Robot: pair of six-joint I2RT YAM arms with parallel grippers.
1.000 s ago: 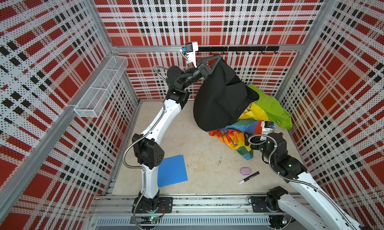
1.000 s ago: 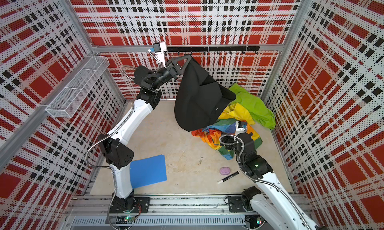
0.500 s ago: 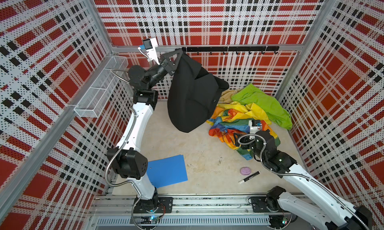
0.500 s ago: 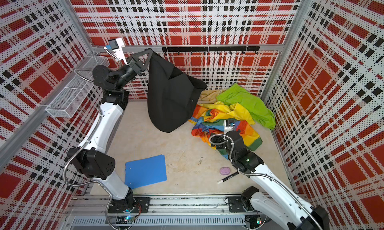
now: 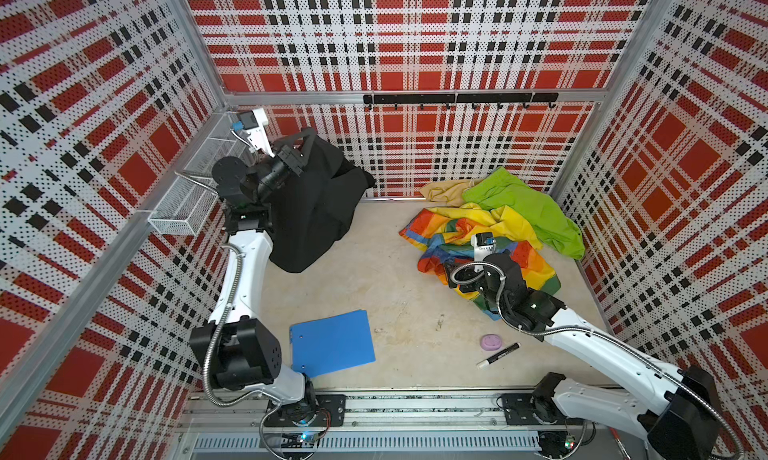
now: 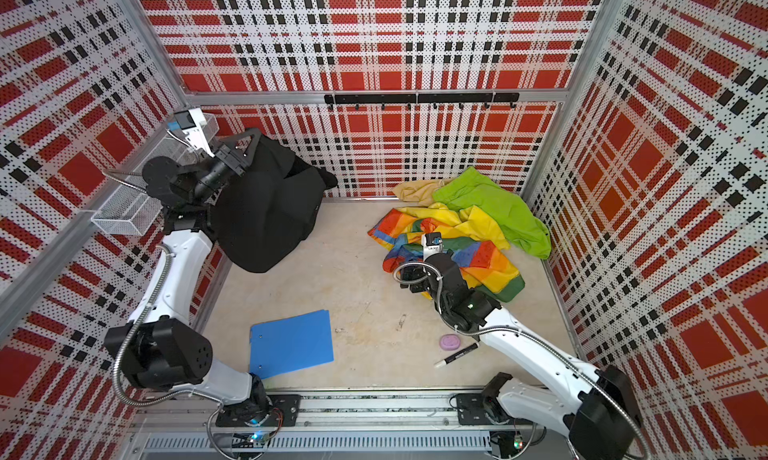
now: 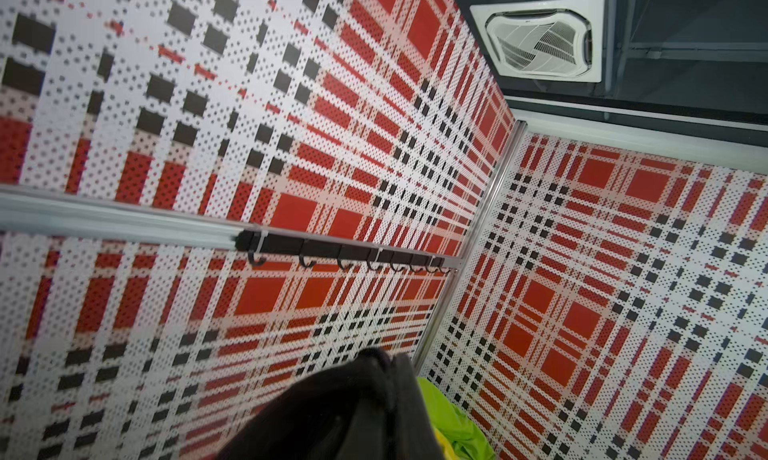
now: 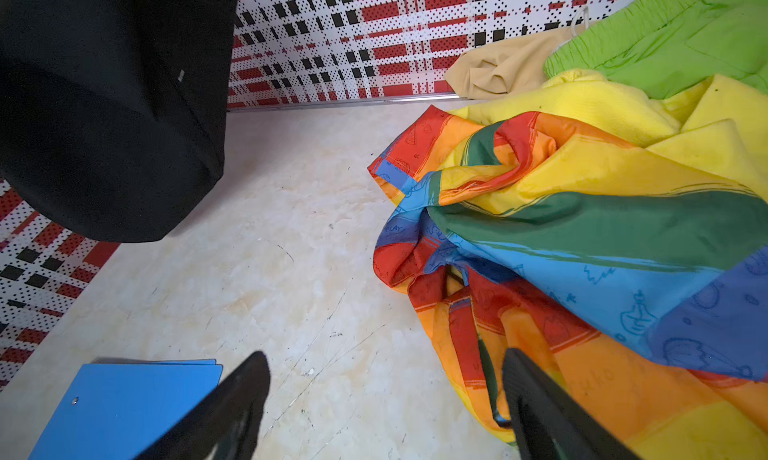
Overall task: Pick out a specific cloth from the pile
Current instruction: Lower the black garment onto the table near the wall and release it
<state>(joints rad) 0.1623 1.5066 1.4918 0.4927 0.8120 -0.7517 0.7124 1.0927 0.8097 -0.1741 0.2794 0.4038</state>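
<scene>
The cloth (image 5: 316, 213), plain black, hangs off the floor at the far left, with my left gripper (image 5: 309, 140) shut on its top edge; both top views show it (image 6: 266, 221). In the left wrist view black fabric (image 7: 340, 412) covers the jaws. The pile lies at the back right: a rainbow-striped cloth (image 5: 465, 238), a lime green cloth (image 5: 523, 204) and a tan cloth (image 5: 444, 190). My right gripper (image 8: 384, 360) stands open low over the floor, at the near left edge of the rainbow cloth (image 8: 582, 229), holding nothing.
A blue folder (image 5: 332, 343) lies on the floor near the front. A purple disc (image 5: 490, 341) and a black marker (image 5: 498, 354) lie by the right arm. A wire basket (image 5: 195, 188) hangs on the left wall, a hook rail (image 5: 457, 98) on the back wall.
My left arm has swung left with the black cloth, carrying it off the pile towards the left wall. The right gripper has shifted left along the rainbow cloth's edge and stays open.
</scene>
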